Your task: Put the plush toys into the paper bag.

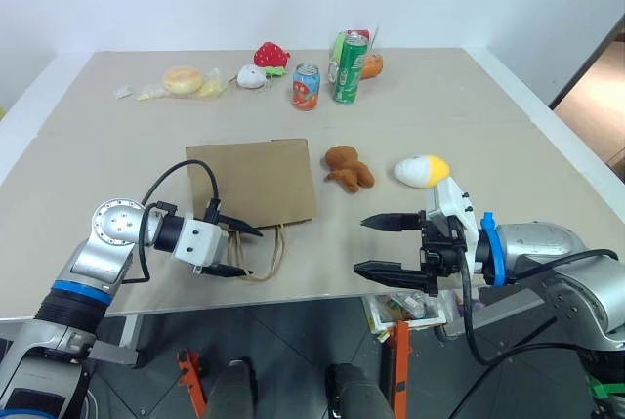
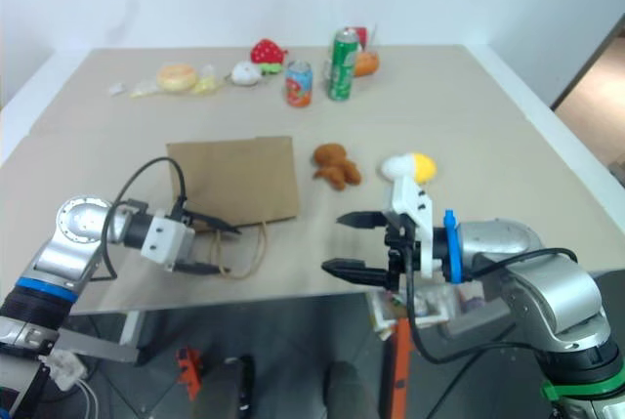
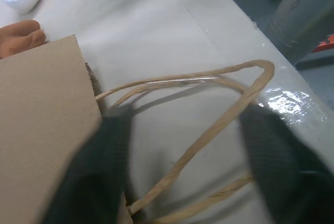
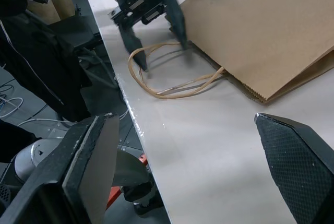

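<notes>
The brown paper bag point(image 1: 256, 180) lies flat on the table with its mouth and cord handles point(image 1: 264, 253) toward the front edge. My left gripper point(image 1: 252, 251) is at those handles. Its fingers point(image 3: 104, 161) stand apart on either side of the loops point(image 3: 209, 125), open and not pinching them. The right wrist view shows the same straddle, left gripper point(image 4: 162, 51) over the handles point(image 4: 177, 85). The orange-brown plush point(image 1: 348, 168) and the white egg plush with a yellow end point(image 1: 422, 171) lie to the right of the bag. Near the front edge, my right gripper point(image 1: 361, 245) is open and empty, pointing left.
At the back of the table stand a green can point(image 1: 349, 68) and a small red-and-blue can point(image 1: 306, 87). A red strawberry plush point(image 1: 271, 55), a small white round plush point(image 1: 251, 76) and a doughnut-like toy point(image 1: 183, 80) lie there too. The front table edge point(image 1: 293, 299) runs just under both grippers.
</notes>
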